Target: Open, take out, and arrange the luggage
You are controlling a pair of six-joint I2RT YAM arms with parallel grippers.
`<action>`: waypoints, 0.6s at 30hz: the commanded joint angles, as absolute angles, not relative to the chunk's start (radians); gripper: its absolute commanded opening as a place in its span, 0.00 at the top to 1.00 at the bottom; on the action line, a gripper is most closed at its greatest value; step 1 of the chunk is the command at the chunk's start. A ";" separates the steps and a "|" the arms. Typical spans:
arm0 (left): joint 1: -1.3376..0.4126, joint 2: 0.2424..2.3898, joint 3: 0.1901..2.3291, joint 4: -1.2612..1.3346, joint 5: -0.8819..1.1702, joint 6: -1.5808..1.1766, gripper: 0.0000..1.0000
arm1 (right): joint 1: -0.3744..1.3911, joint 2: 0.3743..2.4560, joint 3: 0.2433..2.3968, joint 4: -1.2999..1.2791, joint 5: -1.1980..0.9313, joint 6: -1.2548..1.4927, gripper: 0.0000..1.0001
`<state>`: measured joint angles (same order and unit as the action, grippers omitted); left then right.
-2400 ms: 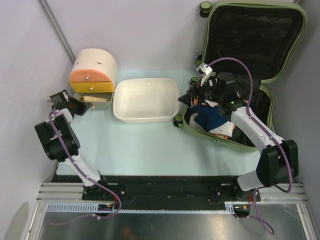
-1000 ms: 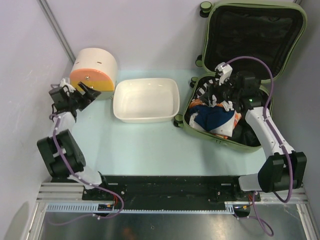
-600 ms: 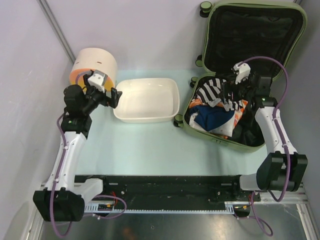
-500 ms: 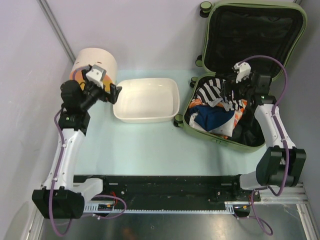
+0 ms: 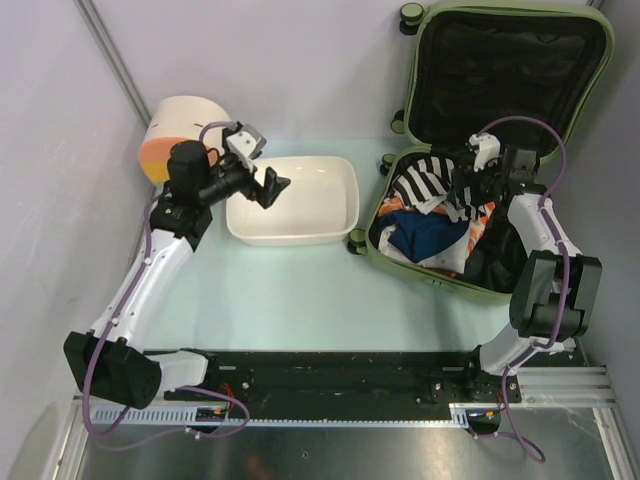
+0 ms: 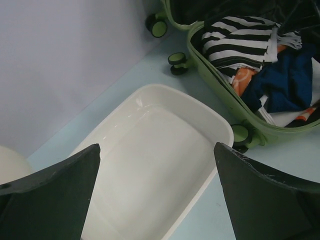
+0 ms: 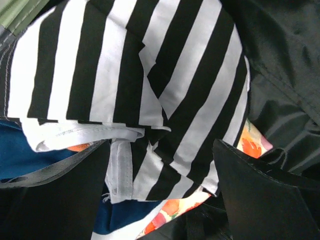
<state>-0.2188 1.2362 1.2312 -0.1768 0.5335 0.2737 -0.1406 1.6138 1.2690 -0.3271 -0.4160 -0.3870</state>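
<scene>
Olive-green luggage [image 5: 510, 70] lies open at the far right corner of the tabletop. Its lid is thrown back toward the far edge and its lower shell is along the right edge, full of clothes. On top of the pile, at the far end of the shell, you see a black-and-white striped garment [image 5: 428, 182]. A dark blue garment [image 5: 420, 235] lies just nearer to you.

Your right gripper [image 5: 462, 186] hangs directly over the striped garment, at its right end. In the right wrist view the fingers are spread wide, with the striped cloth between and below them. They do not pinch it, as far as I can see. The coming move turns on this relation: the cloth is straight under the right gripper, so I judge you only need to go down and close. In the top view the garment's long axis runs about left to right, parallel to the far edge.

Your left gripper [image 5: 270, 187] is also spread wide and holds nothing. It hovers over the left end of the white tub [image 5: 310, 205], which sits near the middle of the far edge and right beside the open luggage. The right arm is clearly the nearer one.
</scene>
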 commanded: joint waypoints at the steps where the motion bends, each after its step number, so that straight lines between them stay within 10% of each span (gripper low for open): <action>1: -0.252 1.261 1.253 -0.176 0.548 0.362 0.00 | -0.150 1.647 1.316 -0.359 -0.492 -0.443 0.12; 18: -0.262 1.302 1.262 -0.175 0.557 0.341 0.00 | -0.146 1.732 1.361 -0.453 -0.652 -0.422 0.14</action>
